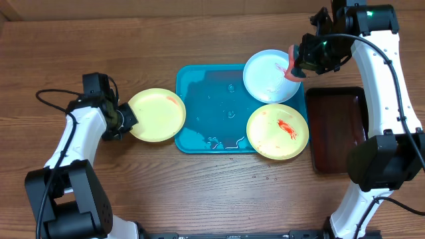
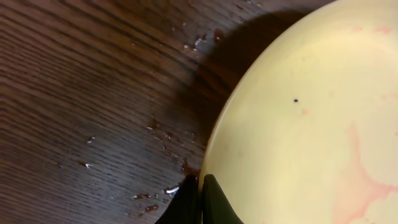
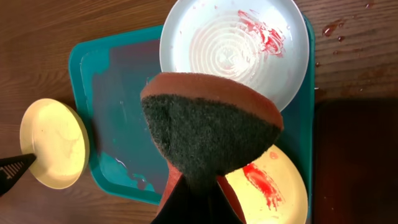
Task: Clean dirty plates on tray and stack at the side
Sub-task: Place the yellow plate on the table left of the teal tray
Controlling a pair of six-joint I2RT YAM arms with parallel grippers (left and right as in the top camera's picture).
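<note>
The plates are three round, shallow plastic dishes. The left plate, pale yellow-green with faint pink streaks, sits at the left edge of the tray. From overhead its right side overlaps the tray's rim; whether it touches, I cannot tell. The left gripper is pinched narrow on that plate's left rim, a dark finger on either face.

The light blue plate, ringed with ridges at its whitish centre and smeared red, lies in the tray's far right corner. The right gripper hovers at its right edge, jaws clamped on a sponge: red-brown foam with a coarse dark grey scouring face, folded into a wedge.

The near plate, yellow-green with a bright red smear, lies in the near right corner. The turquoise tray is smooth, wet and round-cornered. A dark brown-red tray lies just right of it on the wood-grain table.
</note>
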